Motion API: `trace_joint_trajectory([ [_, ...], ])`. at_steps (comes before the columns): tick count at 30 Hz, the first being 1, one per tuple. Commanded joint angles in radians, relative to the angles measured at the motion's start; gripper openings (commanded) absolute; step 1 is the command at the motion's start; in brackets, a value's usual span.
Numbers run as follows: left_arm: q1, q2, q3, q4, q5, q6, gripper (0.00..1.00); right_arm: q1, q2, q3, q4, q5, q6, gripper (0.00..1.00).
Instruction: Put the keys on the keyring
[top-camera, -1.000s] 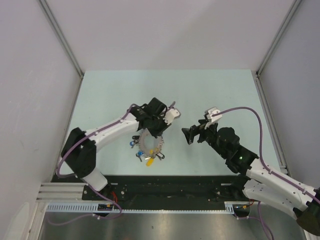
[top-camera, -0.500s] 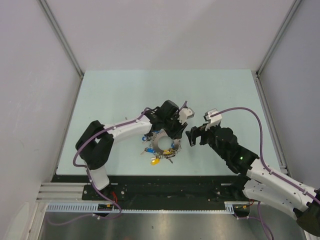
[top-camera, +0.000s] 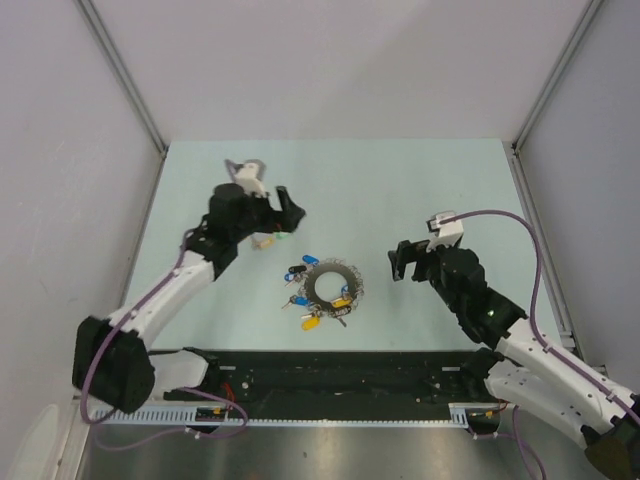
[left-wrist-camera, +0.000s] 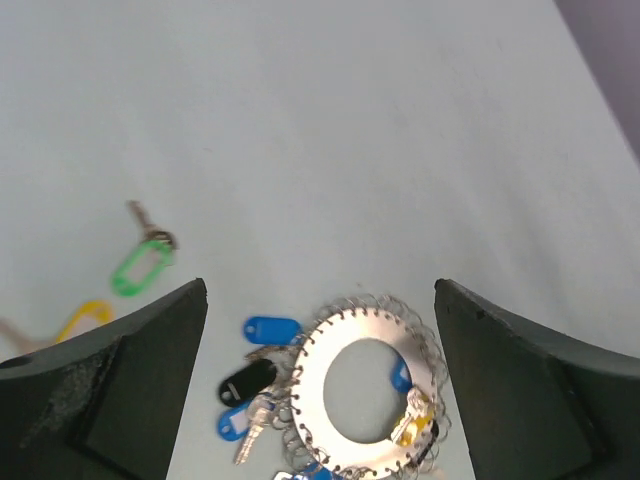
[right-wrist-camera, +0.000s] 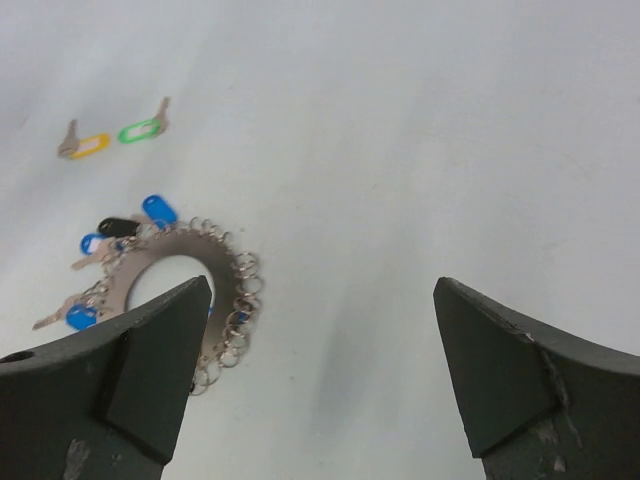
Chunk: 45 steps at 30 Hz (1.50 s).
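1. The keyring (left-wrist-camera: 365, 325), a flat grey metal ring fringed with small wire loops, lies flat on the pale table (top-camera: 420, 190), near its front edge and between the two arms.
2. Small keys with blue tags (right-wrist-camera: 158, 209), a black tag (right-wrist-camera: 118, 226) and a yellow tag (left-wrist-camera: 412, 425) cluster around its rim, mostly on the side towards the left arm; I cannot tell whether any of them lies loose.
3. Two keys lie apart from the ring, farther back and to its left: a green-tagged key (left-wrist-camera: 140, 265) and, just beside it, a yellow-tagged key (right-wrist-camera: 85, 147). They do not touch each other.
4. The left gripper (left-wrist-camera: 320, 290) is over these two keys, fingers spread wide with nothing between them; its near finger partly hides the yellow-tagged key in the left wrist view.
5. The right gripper (right-wrist-camera: 320, 285) is well to the right of the ring, also spread wide and holding nothing.
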Motion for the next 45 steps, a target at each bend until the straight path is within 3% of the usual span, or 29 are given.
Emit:
trace_joint_trajectory([
  [1,0.176,-0.227,-0.06,-0.06,-0.095,-0.191,1.0,-0.09,-0.005,0.094,-0.084,0.017,0.052,1.0],
  [3,0.253,-0.305,-0.08,-0.111,-0.124,-0.178,1.0,-0.147,-0.002,0.115,-0.112,0.012,0.066,1.0],
  [6,0.294,-0.457,-0.094,-0.211,-0.274,-0.105,1.0,-0.236,0.003,0.164,-0.17,0.0,0.082,1.0],
  [8,0.293,-0.577,-0.1,-0.275,-0.428,-0.024,1.0,-0.296,0.018,0.207,-0.225,-0.038,0.11,1.0],
  [14,0.293,-0.909,-0.175,-0.306,-0.618,0.124,1.0,-0.521,0.017,0.278,-0.343,-0.157,0.129,1.0],
  [21,0.284,-1.163,-0.294,-0.346,-0.746,0.118,1.0,-0.554,-0.106,0.293,-0.385,-0.105,0.098,1.0],
  [34,0.238,-1.206,-0.344,-0.373,-0.792,0.092,1.0,-0.55,-0.262,0.166,-0.382,-0.046,0.087,1.0],
  [45,0.193,-1.184,-0.347,-0.357,-0.778,0.099,1.0,-0.573,-0.29,0.122,-0.368,-0.083,0.133,1.0],
])
